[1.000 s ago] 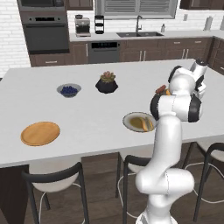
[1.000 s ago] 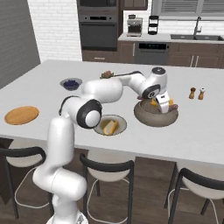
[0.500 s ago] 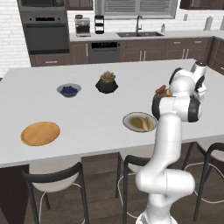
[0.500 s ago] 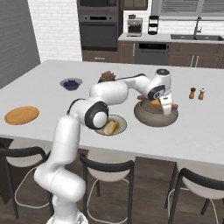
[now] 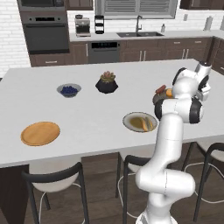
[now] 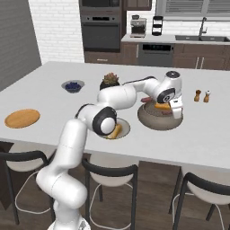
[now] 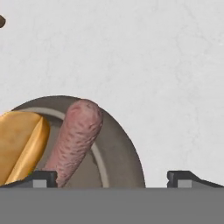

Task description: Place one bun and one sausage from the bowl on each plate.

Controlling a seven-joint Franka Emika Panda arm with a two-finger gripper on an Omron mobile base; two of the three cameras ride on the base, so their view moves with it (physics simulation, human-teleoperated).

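1. Since the earlier frame, your gripper (image 6: 176, 109) has stayed over the bowl (image 6: 157, 120), jaws wide open, holding nothing.
2. You have not yet filled the grey plate (image 5: 131, 123): it holds only a bun.
3. You still owe the wooden plate (image 5: 40, 133), at 9 o'clock from the grey one, both items; a bun (image 7: 19, 142) and two sausages remain in the bowl.

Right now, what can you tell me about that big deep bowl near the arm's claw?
The bowl is wide, deep and tan-grey, like matte stoneware, with a paler band inside its rim. It stands upright on the white counter, right of the pale plate. Inside it lie a golden bun and a pinkish-brown sausage that leans up against the wall; another reddish piece shows at the far rim. The claw hangs open over its edge, not visibly touching it.
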